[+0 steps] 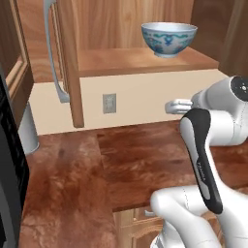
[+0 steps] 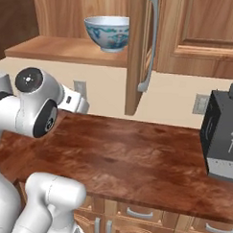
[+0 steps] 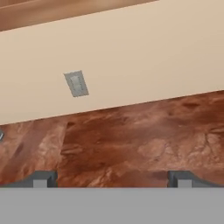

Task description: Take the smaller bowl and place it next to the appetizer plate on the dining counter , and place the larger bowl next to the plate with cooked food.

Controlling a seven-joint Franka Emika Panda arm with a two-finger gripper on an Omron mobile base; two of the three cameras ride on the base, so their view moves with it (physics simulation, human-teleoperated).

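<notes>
The larger bowl (image 1: 169,38), white with a blue pattern, stands upright on the wooden shelf (image 1: 126,60) of an open wall cabinet, and it appears in the right base view too (image 2: 107,32). My gripper (image 3: 111,179) is open, its two dark fingertips wide apart with nothing between them. It hangs low over a reddish-brown countertop (image 3: 131,135) and faces the cream wall, well below the bowl. The white hand (image 1: 177,106) sits under the shelf's right part. The smaller bowl, both plates and the dining counter are out of view.
The open cabinet door (image 1: 72,63) with its grey handle (image 1: 52,53) stands out left of the bowl. A wall outlet (image 3: 76,83) is on the cream wall. A dark boxy appliance (image 2: 222,137) sits at the right, a grey canister (image 1: 26,128) at the left.
</notes>
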